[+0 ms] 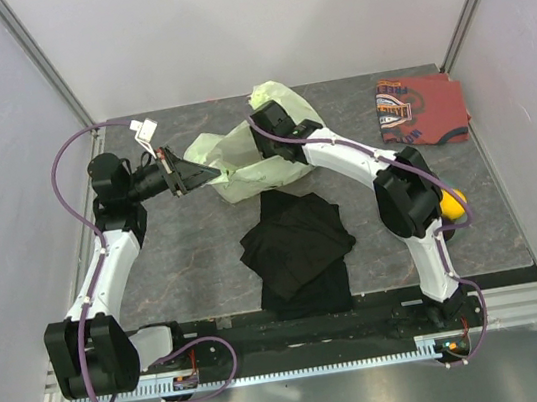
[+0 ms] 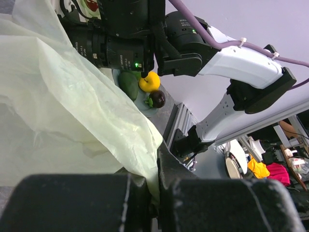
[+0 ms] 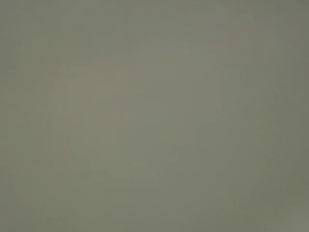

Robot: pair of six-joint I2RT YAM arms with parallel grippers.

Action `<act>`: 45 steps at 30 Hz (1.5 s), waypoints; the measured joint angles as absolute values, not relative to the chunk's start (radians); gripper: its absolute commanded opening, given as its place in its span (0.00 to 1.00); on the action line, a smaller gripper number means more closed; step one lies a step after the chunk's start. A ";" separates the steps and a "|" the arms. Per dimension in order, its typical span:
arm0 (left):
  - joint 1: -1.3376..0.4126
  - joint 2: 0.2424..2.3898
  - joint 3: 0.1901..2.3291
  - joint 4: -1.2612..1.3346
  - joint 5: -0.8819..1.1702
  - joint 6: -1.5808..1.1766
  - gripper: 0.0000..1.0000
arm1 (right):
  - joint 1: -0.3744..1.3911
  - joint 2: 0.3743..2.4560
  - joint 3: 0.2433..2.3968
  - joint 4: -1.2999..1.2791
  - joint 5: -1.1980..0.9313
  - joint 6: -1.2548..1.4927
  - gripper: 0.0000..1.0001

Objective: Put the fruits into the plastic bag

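The pale yellow-green plastic bag [image 1: 242, 159] lies crumpled at the back middle of the table and fills the left of the left wrist view [image 2: 63, 106]. My left gripper [image 1: 212, 174] is shut on the bag's edge [image 2: 155, 179] and holds it up. My right wrist [image 1: 272, 125] is pushed into the bag from the right, and its fingers are hidden in the plastic. The right wrist view shows only blank grey-green. A green fruit [image 2: 128, 84], a yellow fruit [image 2: 149, 81] and a dark maroon fruit [image 2: 157, 99] lie together at the right [image 1: 454, 202]. The grape bunch is out of view.
A folded black cloth [image 1: 295, 242] lies in the middle front. A red-orange patterned cloth [image 1: 422, 109] lies at the back right. A small white part [image 1: 144, 128] sits on my left gripper. White walls enclose the table.
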State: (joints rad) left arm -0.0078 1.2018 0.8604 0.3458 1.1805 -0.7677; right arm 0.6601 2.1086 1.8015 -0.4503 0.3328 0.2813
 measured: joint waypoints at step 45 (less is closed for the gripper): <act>-0.008 1.202 0.860 0.345 1.180 -0.768 0.02 | 0.661 1.556 1.438 -0.036 -0.301 0.408 0.77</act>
